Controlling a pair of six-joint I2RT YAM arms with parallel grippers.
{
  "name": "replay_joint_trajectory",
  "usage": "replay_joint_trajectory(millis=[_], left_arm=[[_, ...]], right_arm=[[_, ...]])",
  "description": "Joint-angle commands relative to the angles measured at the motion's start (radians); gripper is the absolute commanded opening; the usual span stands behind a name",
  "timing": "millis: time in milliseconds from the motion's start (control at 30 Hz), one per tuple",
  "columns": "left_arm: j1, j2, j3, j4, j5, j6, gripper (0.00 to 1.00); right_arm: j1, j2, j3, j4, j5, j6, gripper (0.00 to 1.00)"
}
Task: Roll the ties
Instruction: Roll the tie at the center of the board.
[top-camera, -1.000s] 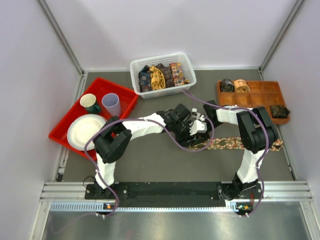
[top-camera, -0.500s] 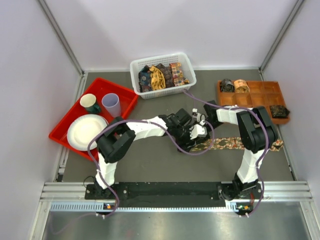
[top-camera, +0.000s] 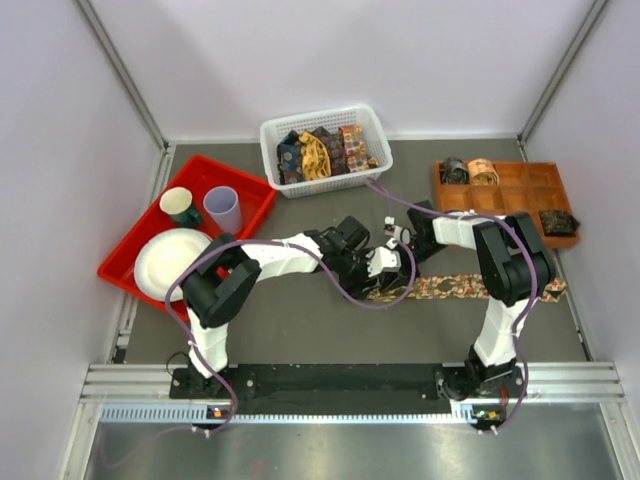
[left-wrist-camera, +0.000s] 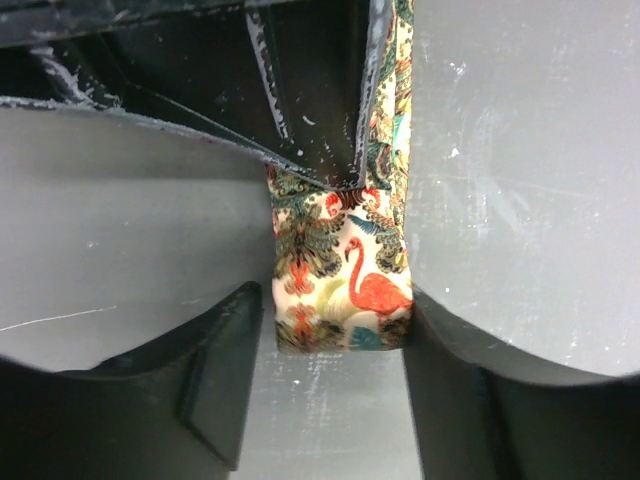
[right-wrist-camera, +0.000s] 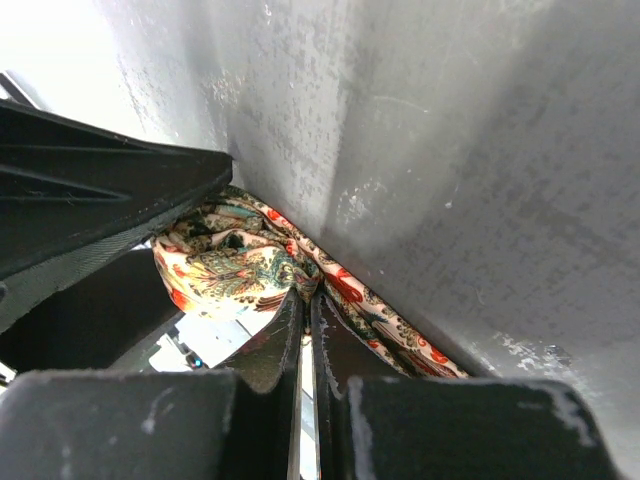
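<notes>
Top external view showed the tie (top-camera: 470, 288) lying flat on the surface (top-camera: 300, 320). Its long axis ran left to right across the lower middle of the frame. The left gripper (top-camera: 377, 265) and right gripper (top-camera: 402, 243) stood together over the tie's left end, about equally near it. The unrolled length stretched away to the right, passing beneath the right arm.

Left wrist view showed the left gripper (left-wrist-camera: 335, 350) parted and straddling the folded end of the tie (left-wrist-camera: 340, 290), jaws just beside each edge. A firm hold could not be confirmed.

Right wrist view showed the right gripper (right-wrist-camera: 305, 325) closed, tips against the bunched fold (right-wrist-camera: 235, 265). Whether cloth was pinched was unclear.

Both arms reached inward and low, converging at the fold. Judgement: the roll must advance rightward along the tie.
</notes>
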Motion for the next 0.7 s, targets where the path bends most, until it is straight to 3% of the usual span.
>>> replay_joint_trajectory(millis=[0, 167, 667], left_arm=[[0.005, -0.028, 0.032, -0.003, 0.031, 0.015, 0.57], [0.004, -0.041, 0.078, -0.023, 0.066, 0.004, 0.49], [-0.036, 0.122, 0.165, 0.052, 0.082, -0.071, 0.43]], right_arm=[[0.013, 0.043, -0.032, 0.043, 0.122, -0.049, 0.00], [0.013, 0.045, -0.032, 0.041, 0.124, -0.050, 0.00], [0.010, 0.056, -0.027, 0.046, 0.084, -0.047, 0.00]])
